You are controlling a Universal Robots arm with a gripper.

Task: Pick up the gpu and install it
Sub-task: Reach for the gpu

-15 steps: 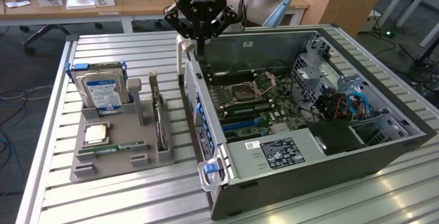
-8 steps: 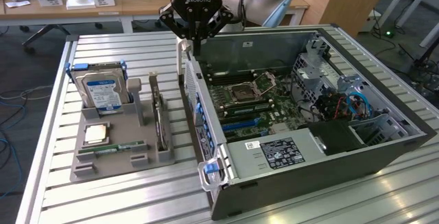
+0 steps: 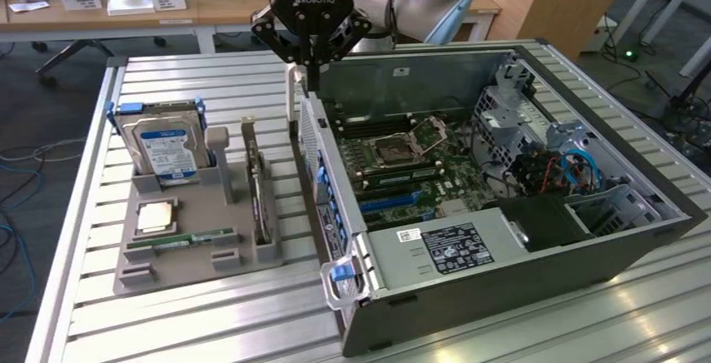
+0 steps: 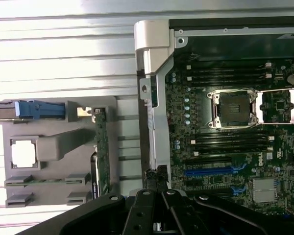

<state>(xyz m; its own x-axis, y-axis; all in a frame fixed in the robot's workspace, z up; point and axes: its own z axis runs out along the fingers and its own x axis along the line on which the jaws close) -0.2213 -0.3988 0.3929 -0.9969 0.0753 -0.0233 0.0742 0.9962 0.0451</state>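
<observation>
The gpu (image 3: 258,186) stands on its edge in a slot of the grey holder (image 3: 198,256), between the hard drive and the computer case. From the wrist camera it shows edge-on as a narrow green-brown strip (image 4: 101,147). My gripper (image 3: 312,78) hangs above the case's rear wall, up and toward the exterior view's right of the gpu, apart from it. Its fingers (image 4: 157,188) are shut together with nothing between them. The open case (image 3: 622,238) lies on its side with the motherboard (image 3: 405,167) exposed and a blue card slot (image 4: 210,171) in view.
The holder also carries a silver hard drive (image 3: 165,148), a processor (image 3: 156,216) and a green memory stick (image 3: 183,241). All rest on a slatted metal table (image 3: 200,321). A wooden desk (image 3: 133,13) with clutter stands behind.
</observation>
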